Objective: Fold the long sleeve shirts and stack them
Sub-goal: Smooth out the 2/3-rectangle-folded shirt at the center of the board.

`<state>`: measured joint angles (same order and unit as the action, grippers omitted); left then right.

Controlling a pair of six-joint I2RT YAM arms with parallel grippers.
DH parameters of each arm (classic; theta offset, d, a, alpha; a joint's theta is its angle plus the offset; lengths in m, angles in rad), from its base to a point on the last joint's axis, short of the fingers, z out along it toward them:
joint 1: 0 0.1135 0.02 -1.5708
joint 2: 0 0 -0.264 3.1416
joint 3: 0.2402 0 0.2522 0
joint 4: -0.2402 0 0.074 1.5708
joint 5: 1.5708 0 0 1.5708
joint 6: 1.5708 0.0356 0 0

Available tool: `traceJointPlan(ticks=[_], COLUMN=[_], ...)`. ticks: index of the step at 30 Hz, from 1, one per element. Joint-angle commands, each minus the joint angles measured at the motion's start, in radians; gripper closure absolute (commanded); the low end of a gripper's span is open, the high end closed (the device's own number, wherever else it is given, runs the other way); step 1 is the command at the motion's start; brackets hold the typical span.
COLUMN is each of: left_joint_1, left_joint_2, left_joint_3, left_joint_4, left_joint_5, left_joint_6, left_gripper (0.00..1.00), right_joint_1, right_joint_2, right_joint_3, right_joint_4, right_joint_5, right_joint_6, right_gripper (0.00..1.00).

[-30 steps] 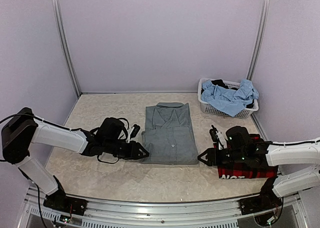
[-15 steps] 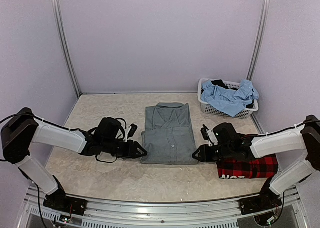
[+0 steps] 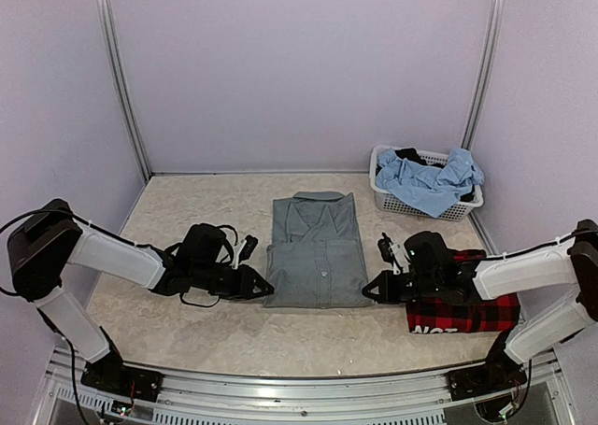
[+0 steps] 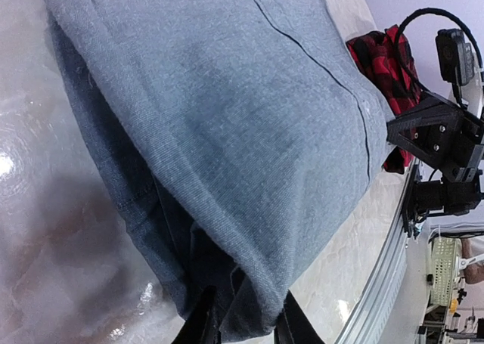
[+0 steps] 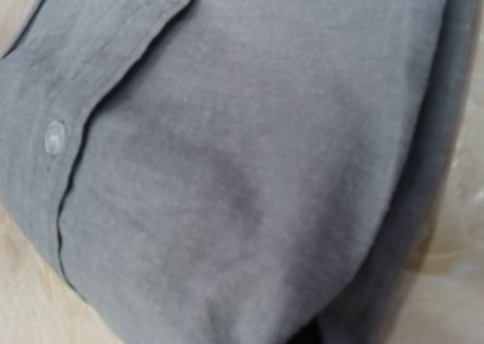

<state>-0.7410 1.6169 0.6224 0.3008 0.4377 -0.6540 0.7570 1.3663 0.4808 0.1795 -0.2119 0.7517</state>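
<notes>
A folded grey shirt (image 3: 316, 252) lies flat mid-table, collar toward the back wall. My left gripper (image 3: 265, 288) sits at its near left corner. In the left wrist view the gripper (image 4: 246, 325) is closing on a bunched fold of that grey shirt (image 4: 227, 117). My right gripper (image 3: 367, 290) is at the near right corner. Grey shirt cloth (image 5: 227, 155) fills the right wrist view and hides the fingers, and the jaws look shut on the hem. The folded red-and-black plaid shirt (image 3: 476, 315) lies to the right, partly under my right arm.
A white laundry basket (image 3: 385, 199) holding a crumpled light blue garment (image 3: 430, 182) stands at the back right. The metal rail (image 3: 280, 388) runs along the near table edge. The plaid shirt (image 4: 382, 57) and my right arm (image 4: 435, 132) also show in the left wrist view.
The right gripper moved inward to the grey shirt's near right corner and closed on the cloth. The right arm came slightly left over the plaid shirt.
</notes>
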Motion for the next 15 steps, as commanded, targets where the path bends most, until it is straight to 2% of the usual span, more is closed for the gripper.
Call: traceJointPlan(ticks=[1,4,15], left_joint_1=[0.001,0.002,-0.057], left_joint_2=[0.008,0.010,-0.034], left_joint_3=[-0.013,-0.016,-0.067], left_joint_4=[0.054,0.068,0.052], left_joint_5=[0.030,0.043,0.026], left_joint_6=[0.000,0.000,-0.030], left_gripper=[0.86,0.99,1.00], right_joint_1=[-0.002,-0.001,0.013], right_joint_2=[-0.025,-0.025,-0.069], right_joint_3=[-0.035,-0.052,-0.082], right_joint_4=[0.027,0.037,0.006], right_joint_5=[-0.026,-0.039,-0.041], right_joint_6=[-0.002,-0.016,-0.045], right_gripper=[1.00,1.00,1.00])
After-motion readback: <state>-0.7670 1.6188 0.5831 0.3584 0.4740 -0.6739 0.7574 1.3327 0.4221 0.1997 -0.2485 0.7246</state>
